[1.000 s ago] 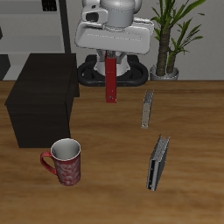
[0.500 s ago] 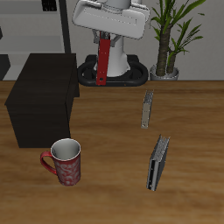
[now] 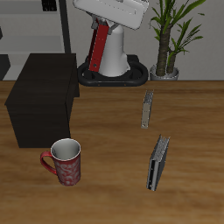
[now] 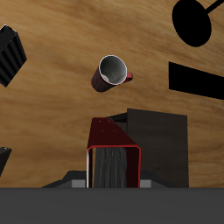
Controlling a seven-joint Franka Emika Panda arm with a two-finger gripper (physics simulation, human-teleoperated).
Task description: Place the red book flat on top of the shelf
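Observation:
The red book [image 3: 99,49] hangs in the air, tilted, high above the table's back part, with my gripper [image 3: 104,27] shut on its upper end. It is beside and above the shelf [image 3: 39,94], a dark box with a flat bare top, and is not over it. In the wrist view the red book [image 4: 113,155] shows end-on with its dark grey pages, next to the shelf [image 4: 158,144] below.
A red patterned mug [image 3: 64,161] stands near the front, close to the shelf. A thin grey book [image 3: 147,109] and a dark grey-black book [image 3: 157,163] stand on the table's other half. A potted plant [image 3: 170,39] is at the back.
My gripper has risen with the red book. The book has gone from hanging upright to tilted and has shifted a little toward the shelf's side.

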